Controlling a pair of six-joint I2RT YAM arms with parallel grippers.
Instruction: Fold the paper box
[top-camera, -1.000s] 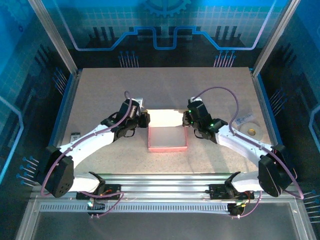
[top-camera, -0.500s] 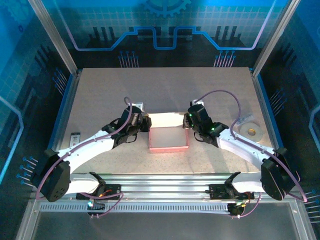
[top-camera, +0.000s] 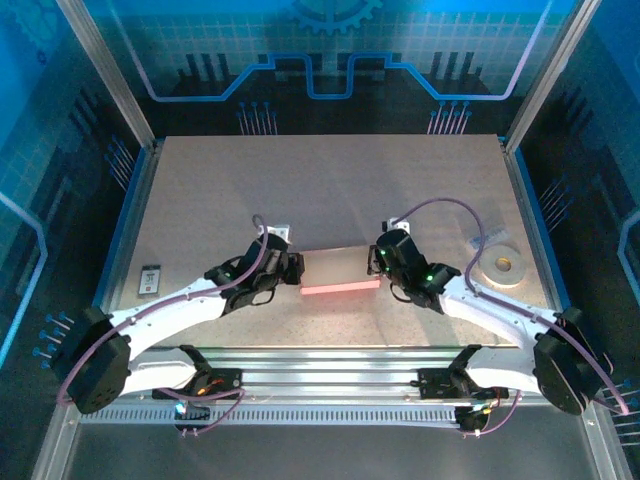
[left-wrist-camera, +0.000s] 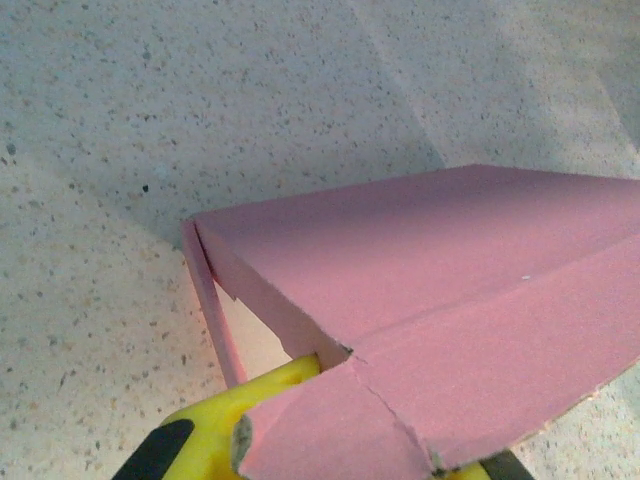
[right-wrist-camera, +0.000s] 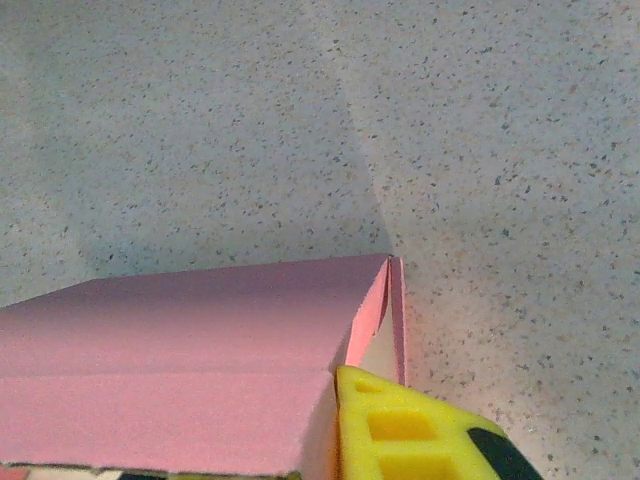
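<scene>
The table (top-camera: 330, 180) is pale and speckled, with a blue rim. The walls around it glow blue with grid lines. Far left on the table lies a small dark card (top-camera: 150, 278). The marks on it are too small to read. Next come the left fingers (left-wrist-camera: 235, 425). They are yellow and pinch the left end of the paper box (top-camera: 340, 272). The box sits in the middle of the table, near the front. It is pink and folded low. The right fingers (right-wrist-camera: 400, 430), also yellow, pinch its right end. Far right lies a white tape roll (top-camera: 503, 264), well apart from the box. A second ago the box lay wider and its pale inside showed bright. Now its lid is folded over, and both arms have come closer to the front edge. The tape roll has not moved.
</scene>
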